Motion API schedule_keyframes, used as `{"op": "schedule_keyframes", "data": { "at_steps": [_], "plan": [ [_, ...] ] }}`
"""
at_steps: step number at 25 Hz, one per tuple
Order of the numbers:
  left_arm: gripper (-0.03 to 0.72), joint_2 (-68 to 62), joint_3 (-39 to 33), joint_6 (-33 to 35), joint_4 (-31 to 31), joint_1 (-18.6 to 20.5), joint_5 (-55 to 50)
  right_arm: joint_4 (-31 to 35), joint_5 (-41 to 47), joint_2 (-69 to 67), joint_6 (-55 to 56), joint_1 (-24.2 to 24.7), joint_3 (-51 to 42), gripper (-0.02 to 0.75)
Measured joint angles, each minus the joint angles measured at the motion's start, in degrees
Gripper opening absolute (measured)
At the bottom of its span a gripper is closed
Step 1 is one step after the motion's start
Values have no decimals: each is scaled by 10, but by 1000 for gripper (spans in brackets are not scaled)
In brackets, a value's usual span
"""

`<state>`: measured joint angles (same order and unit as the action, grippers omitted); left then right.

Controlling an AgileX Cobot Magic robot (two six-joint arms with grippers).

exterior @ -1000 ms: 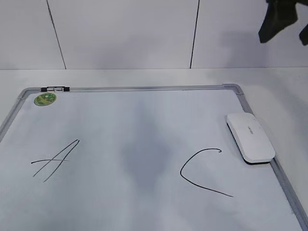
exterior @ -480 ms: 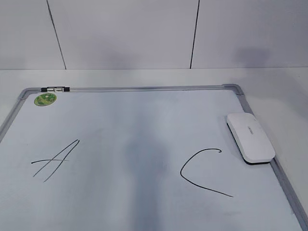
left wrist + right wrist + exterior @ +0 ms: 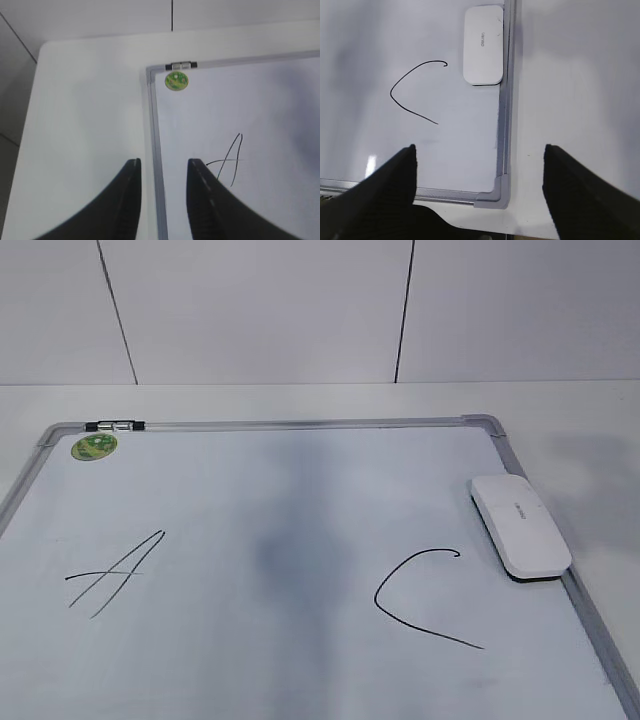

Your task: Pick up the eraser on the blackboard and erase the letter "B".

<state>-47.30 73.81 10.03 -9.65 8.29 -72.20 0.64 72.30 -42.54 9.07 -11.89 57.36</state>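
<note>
The blackboard [image 3: 280, 425] is a white board with a grey frame, lying flat. The white eraser [image 3: 520, 526] rests at its right edge; it also shows in the right wrist view [image 3: 483, 45]. No letter "B" shows; only a grey smudge [image 3: 300, 555] lies between the slanted "A" [image 3: 115, 573] and the curved "C" [image 3: 425, 595]. My left gripper [image 3: 162, 167] is open and empty above the board's left frame. My right gripper [image 3: 479, 150] is wide open and empty, high above the board's near right corner [image 3: 496, 195]. Neither gripper shows in the exterior view.
A small black-and-silver marker [image 3: 115, 425] lies on the top frame beside the round green sticker [image 3: 93, 446]; both show in the left wrist view, marker [image 3: 181, 65] and sticker [image 3: 176, 80]. White table surrounds the board, with a panelled wall behind.
A dark arm part at the top right of the exterior view has left the frame. The shadow on the board's middle has shifted. Eraser and letters have not moved.
</note>
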Motion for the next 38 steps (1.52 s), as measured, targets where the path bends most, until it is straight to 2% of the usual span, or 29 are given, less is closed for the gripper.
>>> {"op": "schedule_keyframes", "data": {
  "at_steps": [5, 13, 18, 26, 38],
  "plan": [
    [239, 102, -9, 1, 0, -4, -5, -2, 1, 64, 1, 0, -18, 587],
    [239, 244, -146, 1, -5, -39, -7, -18, 2, 172, -4, 0, -46, 587],
    [239, 316, -217, 15, -24, -56, -8, -75, 5, 244, -4, 0, -78, 587],
    [239, 394, -300, 21, -29, -67, 5, -95, 4, 322, -15, 0, -160, 587],
    [239, 453, -427, 41, -34, -67, 78, -106, -70, 365, -32, 0, -277, 587]
  ]
}}
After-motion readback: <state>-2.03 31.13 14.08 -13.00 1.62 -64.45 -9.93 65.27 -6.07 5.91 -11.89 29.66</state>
